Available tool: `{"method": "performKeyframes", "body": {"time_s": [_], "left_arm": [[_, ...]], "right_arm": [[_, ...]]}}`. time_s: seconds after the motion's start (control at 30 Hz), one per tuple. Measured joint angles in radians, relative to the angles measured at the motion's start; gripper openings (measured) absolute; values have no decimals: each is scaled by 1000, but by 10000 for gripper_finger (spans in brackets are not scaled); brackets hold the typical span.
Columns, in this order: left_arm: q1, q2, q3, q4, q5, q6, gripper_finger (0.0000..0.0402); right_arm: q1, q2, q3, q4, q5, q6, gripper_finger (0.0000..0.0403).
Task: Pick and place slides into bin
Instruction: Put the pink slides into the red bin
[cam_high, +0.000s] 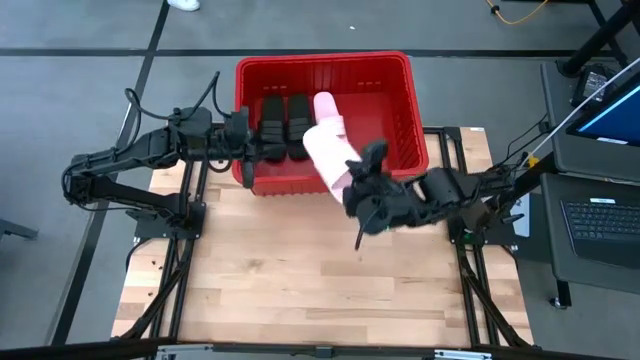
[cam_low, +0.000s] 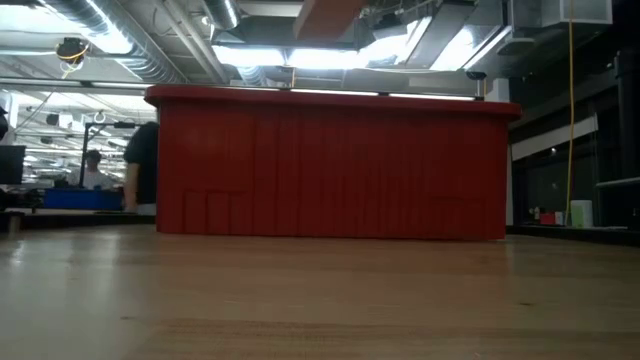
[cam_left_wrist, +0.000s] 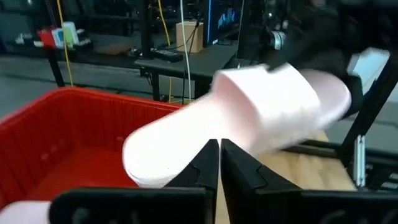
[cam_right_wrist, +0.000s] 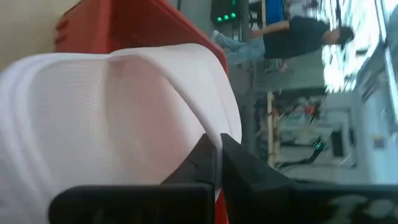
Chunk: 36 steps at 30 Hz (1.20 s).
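Observation:
The red bin (cam_high: 400, 65) stands at the table's far side; its near wall fills the low view (cam_low: 330, 170). Inside it lie two black slides (cam_high: 268, 122) (cam_high: 297, 118) side by side and one pale pink slide (cam_high: 327, 105). My right gripper (cam_high: 352, 178) is shut on the second pale pink slide (cam_high: 325, 150), held in the air over the bin's near rim. It also shows in the left wrist view (cam_left_wrist: 249, 118). My left gripper (cam_high: 275, 152) is shut and empty over the bin's near left part, its fingertips together (cam_left_wrist: 217, 149). My right gripper holds the pink slide at its strap end, the end nearest the table's near edge. The fingertips close on the edge of the wide strap (cam_right_wrist: 205, 121). The gripper comes from the table's right and near side. The slide is lifted clear, its other end (cam_left_wrist: 143, 155) out over the bin.
Bare wooden table (cam_high: 320, 280) lies in front of the bin. Black frame rails run along both table sides. A desk with a laptop (cam_high: 600, 220) stands to the right. People show in the room behind (cam_right_wrist: 298, 37).

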Motion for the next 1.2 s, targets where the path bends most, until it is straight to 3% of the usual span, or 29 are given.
{"method": "performKeyframes", "body": {"time_s": [0.37,0.47,0.57,0.73,0.93,1.2], "left_arm": [[1,0,0,0,-54,251,2],[0,0,0,0,-54,298,1],[1,0,0,0,-54,319,2],[0,0,0,6,-54,270,1],[0,0,0,4,-102,310,1],[0,0,0,-31,-130,332,1]], "right_arm": [[-247,-36,-5,-48,-56,129,10],[-333,-32,-26,-48,-128,122,10],[-422,-31,-59,-46,-192,138,10],[-548,-31,-110,-34,-188,169,10],[-645,-31,-202,50,-228,160,10],[-709,-67,-420,293,-289,12,10]]}}
